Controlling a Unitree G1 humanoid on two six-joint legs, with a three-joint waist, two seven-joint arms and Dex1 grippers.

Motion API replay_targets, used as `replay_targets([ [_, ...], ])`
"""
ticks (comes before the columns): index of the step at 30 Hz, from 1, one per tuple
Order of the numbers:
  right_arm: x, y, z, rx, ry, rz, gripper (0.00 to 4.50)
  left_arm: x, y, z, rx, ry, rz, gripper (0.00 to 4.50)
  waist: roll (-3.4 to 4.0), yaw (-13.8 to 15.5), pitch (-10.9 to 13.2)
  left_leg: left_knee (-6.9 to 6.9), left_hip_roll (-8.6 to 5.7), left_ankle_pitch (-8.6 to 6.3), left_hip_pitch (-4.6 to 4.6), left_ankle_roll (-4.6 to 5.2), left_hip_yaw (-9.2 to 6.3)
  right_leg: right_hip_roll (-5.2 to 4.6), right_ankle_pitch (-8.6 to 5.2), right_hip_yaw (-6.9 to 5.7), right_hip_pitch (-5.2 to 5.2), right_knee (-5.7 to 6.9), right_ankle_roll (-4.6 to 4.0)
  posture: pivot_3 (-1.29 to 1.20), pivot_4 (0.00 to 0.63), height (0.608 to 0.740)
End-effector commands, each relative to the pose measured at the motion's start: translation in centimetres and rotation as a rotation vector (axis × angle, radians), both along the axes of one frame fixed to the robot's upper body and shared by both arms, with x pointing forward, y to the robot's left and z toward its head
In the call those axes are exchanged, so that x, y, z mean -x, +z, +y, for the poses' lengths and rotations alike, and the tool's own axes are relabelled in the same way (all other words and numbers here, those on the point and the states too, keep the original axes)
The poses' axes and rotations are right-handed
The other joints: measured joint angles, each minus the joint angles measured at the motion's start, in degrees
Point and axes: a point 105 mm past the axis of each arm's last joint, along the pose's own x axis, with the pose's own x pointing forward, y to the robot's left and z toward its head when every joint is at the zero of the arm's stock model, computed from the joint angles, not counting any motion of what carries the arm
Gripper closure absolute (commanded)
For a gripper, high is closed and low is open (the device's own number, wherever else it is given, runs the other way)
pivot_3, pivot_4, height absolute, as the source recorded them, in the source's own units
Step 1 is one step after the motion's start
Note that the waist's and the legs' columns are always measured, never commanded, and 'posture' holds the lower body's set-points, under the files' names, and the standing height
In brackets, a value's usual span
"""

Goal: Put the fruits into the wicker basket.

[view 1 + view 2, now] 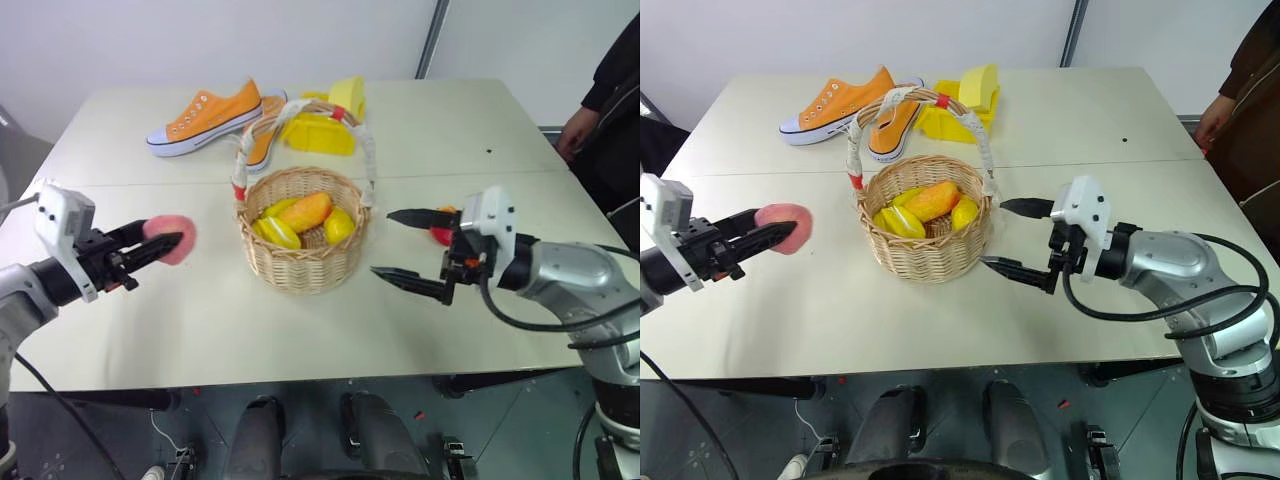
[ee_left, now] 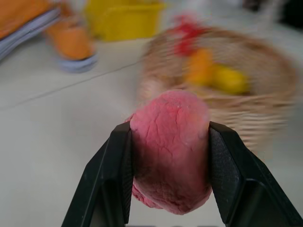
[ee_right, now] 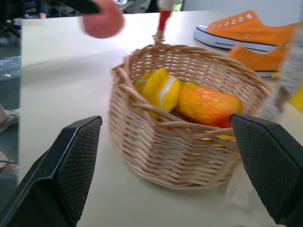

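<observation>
My left gripper is shut on the pink-red peach, held above the table to the left of the wicker basket. The left wrist view shows the peach squeezed between both black fingers. The basket, with its white and red wrapped handle, holds an orange fruit and yellow ones. My right gripper stands open just right of the basket, with nothing between its fingers. A red fruit lies on the table behind its upper finger, partly hidden.
Two orange sneakers lie at the back of the table. Beside them stand a yellow plastic bin and a yellow sponge block. A person in dark clothes stands at the table's far right edge.
</observation>
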Motion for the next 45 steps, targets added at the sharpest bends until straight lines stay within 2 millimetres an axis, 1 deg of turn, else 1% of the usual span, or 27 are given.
replay_targets([
  [1,-0.4,1.6,-1.1,-0.004,-0.029,-0.061,0.00,-0.9,1.9,-4.1,0.030,-0.079,-0.089,2.80,0.00,0.36,-0.01,0.02,-0.03,0.00,0.01,0.00,0.00,-0.02,0.00,0.00,0.07,-0.01,0.00,0.00,0.150,0.740],
  [3,-0.5,1.7,-1.2,-0.016,-0.039,-0.056,0.00,-2.2,2.2,-6.0,0.032,-0.084,-0.120,2.80,-0.01,0.15,-0.01,0.07,-0.06,0.00,0.05,0.00,-0.01,0.04,0.01,0.00,0.18,-0.04,0.02,0.00,0.150,0.740],
  [5,-0.7,1.7,-1.4,-0.025,-0.064,-0.060,0.00,-3.2,2.0,-7.8,0.029,-0.099,-0.129,2.80,-0.01,0.00,-0.01,0.07,-0.06,0.01,0.05,0.00,-0.01,0.09,0.04,0.02,0.22,-0.06,0.16,0.00,0.150,0.740],
  [6,-0.9,1.7,-1.6,-0.030,-0.085,-0.062,0.00,-3.8,1.8,-8.4,0.030,-0.096,-0.131,2.80,-0.01,-0.19,-0.02,0.04,-0.05,0.01,0.02,0.01,-0.02,0.12,0.09,0.03,0.20,-0.08,0.32,0.00,0.150,0.740],
  [8,-1.3,1.6,-2.0,-0.038,-0.126,-0.073,0.00,-4.7,1.4,-8.8,0.034,-0.084,-0.119,2.80,-0.01,-0.40,-0.02,0.00,-0.02,0.00,0.04,0.02,-0.02,0.18,0.13,0.06,0.17,-0.07,0.51,0.00,0.150,0.740],
  [10,-1.7,1.6,-2.3,-0.077,-0.169,-0.071,0.00,-5.1,1.1,-9.1,0.034,-0.090,-0.112,1.79,-0.01,-0.41,-0.02,-0.03,0.05,0.00,0.05,0.03,-0.05,0.30,0.14,0.07,0.12,-0.02,0.53,0.00,0.150,0.740],
  [11,-2.2,1.4,-2.8,-0.098,-0.212,-0.061,0.00,-5.0,1.1,-9.4,0.038,-0.111,-0.114,1.44,0.00,-0.41,-0.01,-0.07,0.10,0.00,0.06,0.03,-0.09,0.38,0.14,0.06,0.07,0.02,0.53,0.00,0.150,0.740],
  [13,-4.4,-0.6,-5.3,-0.030,-0.397,-0.045,0.00,-4.7,1.2,-9.9,0.042,-0.142,-0.126,0.49,-0.01,-0.28,-0.01,-0.10,0.11,0.00,0.06,0.03,-0.12,0.41,0.14,0.05,0.04,0.11,0.52,0.00,0.150,0.740],
  [14,-5.0,-1.4,-6.0,0.004,-0.452,-0.043,0.00,-4.7,1.3,-10.0,0.041,-0.148,-0.131,0.07,-0.01,-0.23,-0.01,-0.09,0.10,0.00,0.06,0.03,-0.12,0.40,0.13,0.05,0.04,0.11,0.51,0.00,0.150,0.740],
  [16,-6.4,-2.4,-7.6,-0.012,-0.578,-0.017,0.00,-3.7,1.3,-10.1,0.056,-0.212,-0.137,0.07,-0.01,-0.20,-0.02,-0.04,0.08,0.00,0.04,0.03,-0.08,0.35,0.05,0.06,0.04,0.08,0.34,0.00,0.150,0.740],
  [18,-7.6,-3.1,-8.5,-0.049,-0.667,0.009,0.00,-2.8,1.0,-10.1,0.073,-0.267,-0.116,0.07,0.01,-0.40,-0.02,0.01,0.06,0.00,0.02,0.03,-0.03,0.31,0.04,0.09,0.05,0.05,0.29,0.00,0.150,0.740],
  [20,-8.7,-4.2,-9.4,-0.030,-0.743,0.024,0.00,-1.7,0.5,-10.3,0.082,-0.331,-0.104,0.07,0.05,-0.57,-0.01,0.00,0.05,0.00,0.04,0.03,0.02,0.31,0.05,0.16,0.05,0.06,0.29,0.00,0.150,0.740],
  [23,-9.7,-5.3,-10.0,-0.036,-0.781,0.061,0.00,-0.7,0.0,-10.6,0.079,-0.370,-0.096,0.07,0.06,-0.40,-0.01,-0.02,0.05,0.00,0.03,0.03,0.01,0.32,0.05,0.16,0.02,0.07,0.30,0.00,0.150,0.740],
  [27,-10.6,-6.5,-10.4,-0.032,-0.807,0.094,0.00,-0.5,-0.3,-10.9,0.072,-0.375,-0.094,0.07,0.06,-0.29,-0.01,-0.01,0.05,0.00,0.03,0.03,0.00,0.33,0.06,0.15,0.03,0.07,0.32,0.00,0.150,0.740],
  [29,-11.3,-7.4,-10.7,-0.035,-0.826,0.129,0.00,-0.2,-0.7,-11.2,0.057,-0.384,-0.093,0.07,0.06,-0.32,-0.01,0.00,0.05,0.00,0.03,0.03,0.00,0.32,0.11,0.16,0.04,0.06,0.41,0.00,0.150,0.740],
  [32,-11.8,-8.3,-10.8,-0.044,-0.838,0.166,0.00,-0.1,-0.8,-11.3,0.052,-0.381,-0.095,0.07,0.06,-0.35,-0.01,0.00,0.05,0.00,0.02,0.03,0.01,0.32,0.13,0.16,0.04,0.05,0.44,0.00,0.150,0.740],
  [33,-11.9,-8.4,-10.9,-0.045,-0.844,0.169,0.54,-0.1,-0.8,-11.2,0.052,-0.377,-0.097,0.00,0.06,-0.35,-0.01,-0.01,0.05,0.00,0.03,0.03,0.00,0.33,0.14,0.16,0.04,0.06,0.45,0.00,0.150,0.740],
  [35,-12.0,-8.4,-10.8,-0.047,-0.840,0.160,1.32,-0.1,-0.9,-11.1,0.053,-0.369,-0.099,0.00,0.06,-0.35,-0.01,-0.01,0.05,0.00,0.03,0.03,0.00,0.33,0.14,0.16,0.04,0.06,0.45,0.00,0.150,0.740],
  [36,-12.0,-8.1,-10.6,-0.049,-0.829,0.147,1.90,-0.1,-0.9,-10.9,0.053,-0.362,-0.098,0.00,0.07,-0.35,-0.01,-0.01,0.05,0.00,0.03,0.03,0.00,0.33,0.14,0.16,0.04,0.06,0.46,0.00,0.150,0.740],
  [37,-12.0,-7.8,-10.3,-0.052,-0.816,0.137,2.33,-0.2,-1.0,-10.8,0.052,-0.355,-0.098,0.00,0.07,-0.40,-0.01,-0.01,0.05,0.00,0.03,0.03,0.00,0.32,0.14,0.16,0.04,0.06,0.46,0.00,0.150,0.740],
  [38,-11.9,-7.6,-10.2,-0.055,-0.807,0.130,2.62,-0.2,-1.0,-10.6,0.052,-0.350,-0.098,0.00,0.07,-0.45,-0.01,-0.01,0.05,0.00,0.03,0.03,0.00,0.33,0.14,0.16,0.04,0.06,0.46,0.00,0.150,0.740],
  [39,-11.8,-7.1,-10.0,-0.047,-0.797,0.105,2.63,-0.2,-1.0,-10.4,0.051,-0.338,-0.101,0.00,0.07,-0.47,-0.01,-0.01,0.05,0.00,0.04,0.03,0.00,0.33,0.14,0.16,0.04,0.06,0.46,0.00,0.150,0.740],
  [41,-10.1,-4.8,-8.5,0.009,-0.649,0.005,2.63,-1.0,-1.3,-8.2,0.042,-0.247,-0.099,0.00,0.13,-0.46,0.02,-0.02,0.06,0.00,0.04,0.03,0.00,0.34,0.14,0.16,0.03,0.07,0.45,0.00,0.150,0.740],
  [43,-7.4,-3.2,-6.1,0.066,-0.447,-0.067,2.63,-1.4,-1.1,-5.8,0.054,-0.162,-0.137,0.00,0.24,-0.35,0.05,-0.09,0.07,0.00,0.02,0.04,0.00,0.34,0.13,0.16,-0.03,0.07,0.50,0.00,0.150,0.740],
  [44,-6.0,-2.5,-4.9,0.072,-0.350,-0.078,2.63,-1.5,-0.9,-4.9,0.069,-0.132,-0.158,0.00,0.24,-0.32,0.05,-0.13,0.07,0.00,0.02,0.04,0.00,0.34,0.11,0.14,-0.04,0.07,0.53,0.00,0.150,0.740],
  [45,-4.3,-1.6,-3.3,0.054,-0.236,-0.072,2.63,-1.4,-1.0,-3.9,0.070,-0.105,-0.174,0.00,0.24,-0.35,0.05,-0.14,0.09,-0.01,0.03,0.05,-0.01,0.34,0.10,0.12,-0.05,0.07,0.55,0.00,0.150,0.740],
])
